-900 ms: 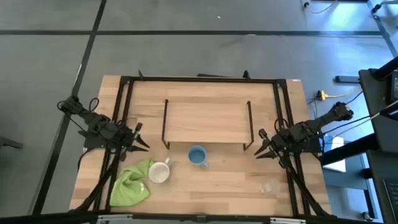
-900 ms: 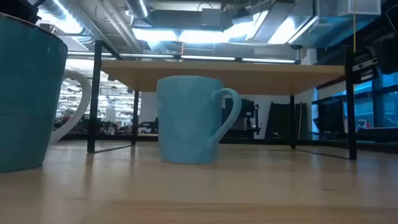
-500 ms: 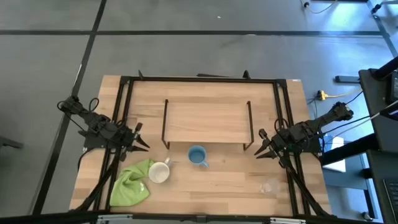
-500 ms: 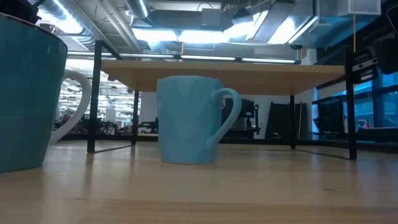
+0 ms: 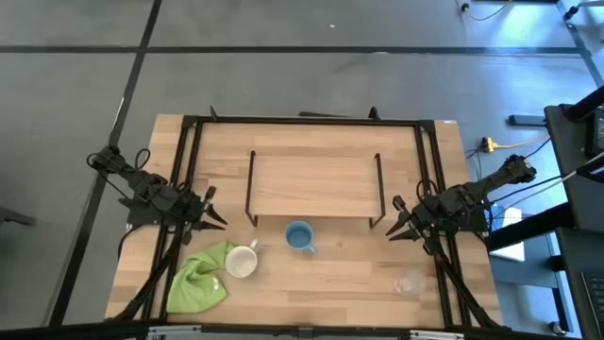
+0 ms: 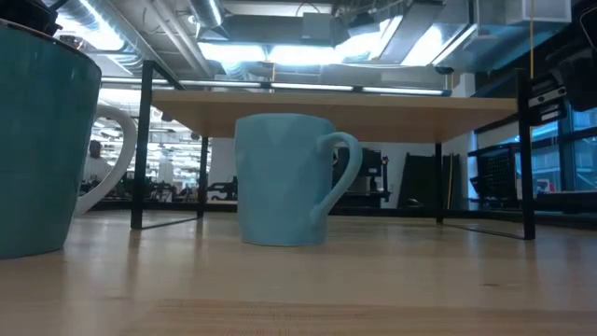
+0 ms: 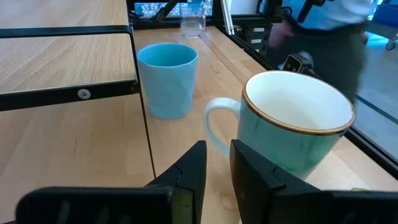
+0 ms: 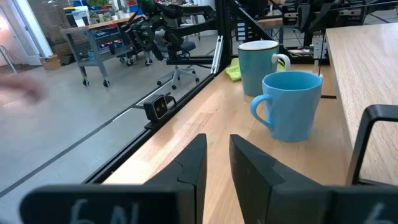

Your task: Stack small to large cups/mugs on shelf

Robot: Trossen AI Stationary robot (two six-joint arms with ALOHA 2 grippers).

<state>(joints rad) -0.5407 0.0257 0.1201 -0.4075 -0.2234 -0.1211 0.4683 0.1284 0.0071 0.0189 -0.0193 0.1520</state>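
Glass cup (image 5: 409,282) sat at 6 o'clock of your right gripper (image 5: 397,227), nearer than left gripper (image 5: 212,210); both grippers nearly closed, empty; shelf (image 5: 314,185) at 10 o'clock

Overhead camera looks straight down; table-level camera sits close in front of the light-blue handled ceramic mug (image 6: 284,179) (wrist cameras share it).
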